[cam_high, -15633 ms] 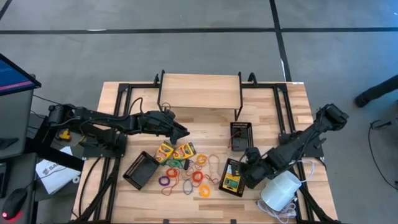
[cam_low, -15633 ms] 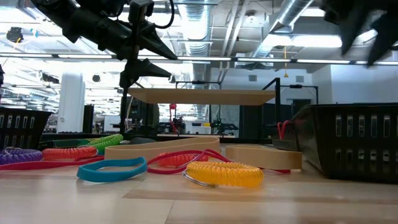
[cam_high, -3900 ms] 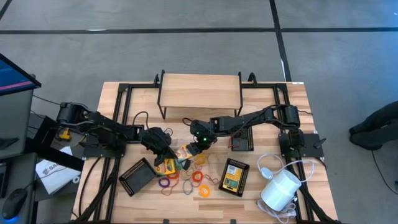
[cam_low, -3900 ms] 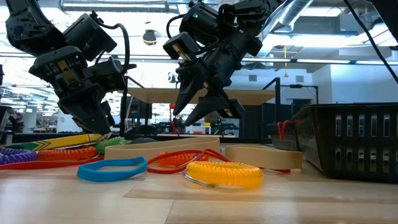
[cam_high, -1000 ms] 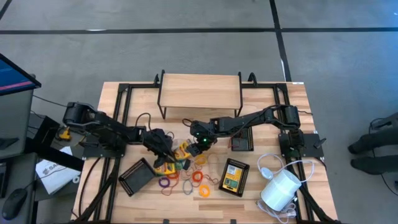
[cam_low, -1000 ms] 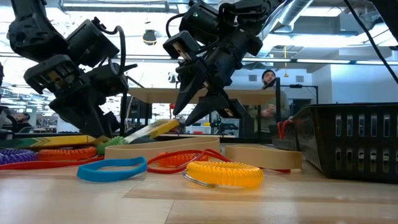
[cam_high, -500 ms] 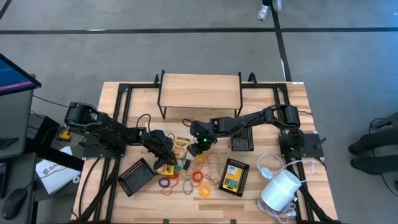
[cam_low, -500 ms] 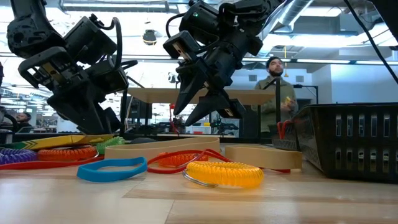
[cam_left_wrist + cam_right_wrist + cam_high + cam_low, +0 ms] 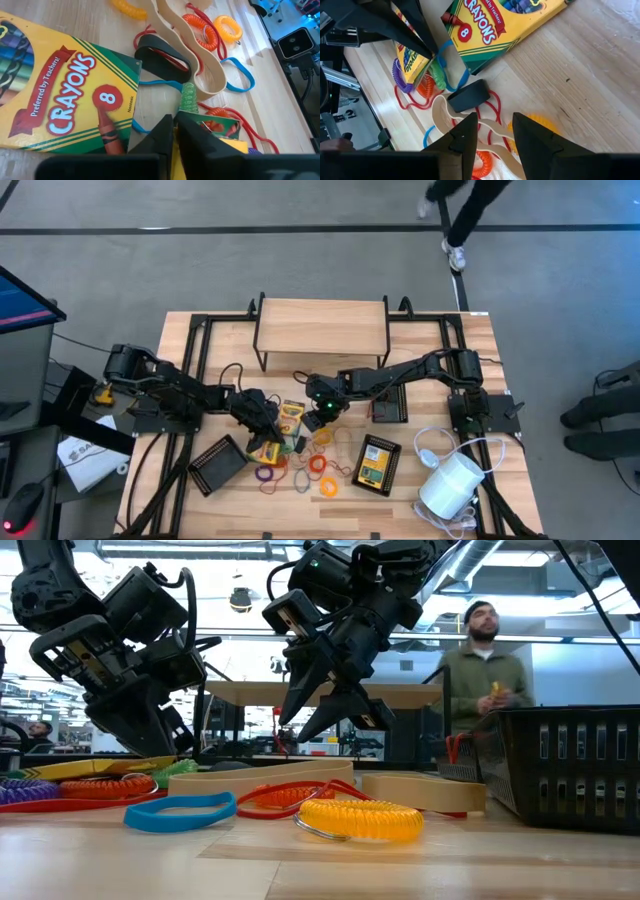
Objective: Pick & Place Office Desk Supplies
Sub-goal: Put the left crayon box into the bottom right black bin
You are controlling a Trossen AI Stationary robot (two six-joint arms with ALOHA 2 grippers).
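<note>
Bare wood is being left free along the surface at twelve o'clock, while the crayon boxes and elastic loops are being crowded at centre by the left tool, pinched closed and empty, and the right tool, fingers parted.

Light falls evenly from above on the wooden table, which reads bright and clear in the high view, with only short soft shadows under the arms. Seen level across that table, the ceiling lamps behind it glare white, so both arms stand as dark silhouettes. There the yellow coil at the front is sharp, while the person beyond the table is blurred. In both wrist views the near fingers look soft.
</note>
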